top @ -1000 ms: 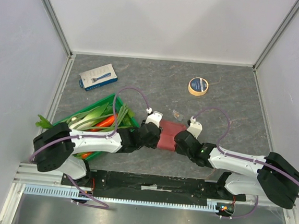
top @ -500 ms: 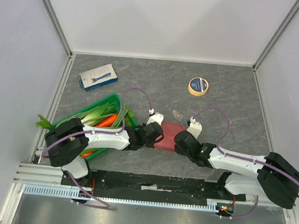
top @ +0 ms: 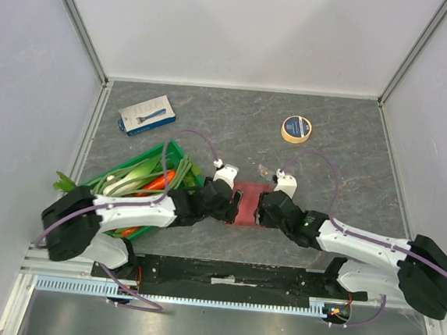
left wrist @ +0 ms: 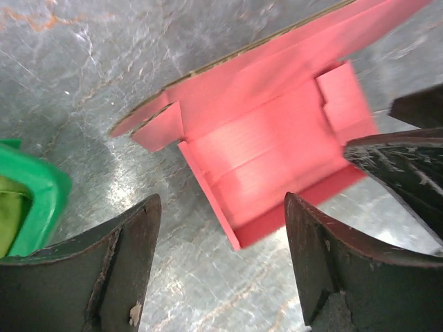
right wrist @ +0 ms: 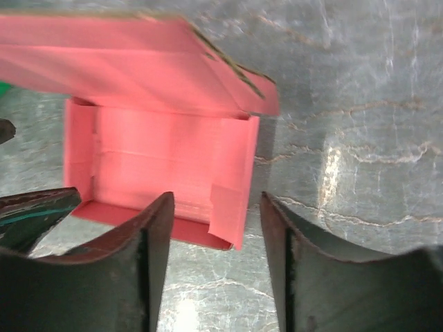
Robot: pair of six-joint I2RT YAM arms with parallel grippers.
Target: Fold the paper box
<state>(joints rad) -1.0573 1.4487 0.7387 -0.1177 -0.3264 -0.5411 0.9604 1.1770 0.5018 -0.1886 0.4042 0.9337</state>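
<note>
The paper box (top: 248,205) is pink-salmon card, half formed into a shallow open tray with its lid flap standing up at a slant behind it, resting on the grey table between both arms. In the left wrist view the paper box (left wrist: 270,145) lies just beyond my left gripper (left wrist: 221,228), whose jaws stand wide apart with the box's near left corner between them, touching nothing. In the right wrist view the paper box (right wrist: 163,155) sits just ahead of my right gripper (right wrist: 216,228), open, with the box's near right corner flap between the fingertips but apart from them. From above, left gripper (top: 233,206) and right gripper (top: 260,210) flank the box.
A green crate (top: 128,186) of vegetables stands left of the box, its corner (left wrist: 28,200) close to my left finger. A blue-and-white flat package (top: 147,114) lies at the back left, a round tape roll (top: 296,129) at the back right.
Both grippers have opened and let go of the box. The box now sits more compact and squarer between them, with both wrists about as far apart as before.
</note>
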